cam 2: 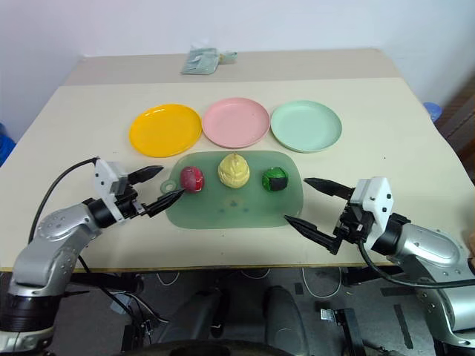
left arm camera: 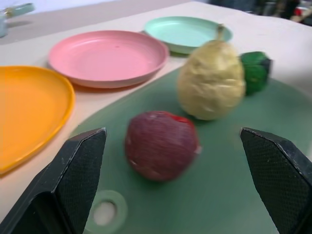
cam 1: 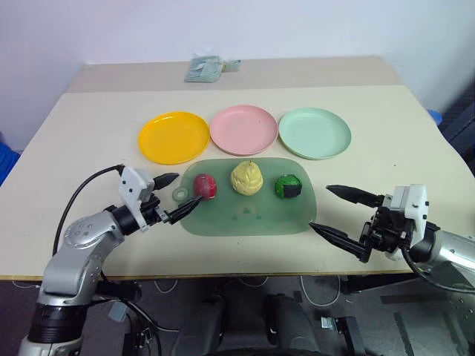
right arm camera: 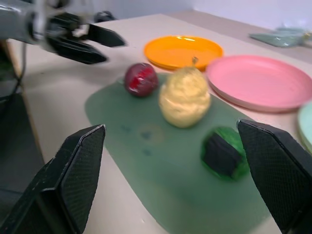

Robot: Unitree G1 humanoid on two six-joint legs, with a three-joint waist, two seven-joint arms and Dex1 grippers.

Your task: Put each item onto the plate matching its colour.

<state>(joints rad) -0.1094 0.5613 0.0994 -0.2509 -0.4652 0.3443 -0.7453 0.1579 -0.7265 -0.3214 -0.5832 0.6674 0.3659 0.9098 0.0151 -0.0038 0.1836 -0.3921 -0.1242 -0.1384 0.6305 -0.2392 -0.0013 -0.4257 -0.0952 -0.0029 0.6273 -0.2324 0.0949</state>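
While both pincers stand with fingers wide apart and hold nothing, three toy foods sit in a row on the flat translucent green mat (cam 1: 252,215) on the beige worktop (cam 1: 386,148). Nearest the left pincer (cam 1: 172,196) is the dark red-pink round one (cam 1: 205,185), smooth-skinned. Beside it, the pale yellow lumpy one (cam 1: 247,178) stands upright, stem up. The green-and-black ball (cam 1: 288,186) lies nearest the right pincer (cam 1: 338,213). Beyond the mat lie glossy shallow round plastic plates: yellow (cam 1: 174,136), pink (cam 1: 243,129), mint green (cam 1: 315,133).
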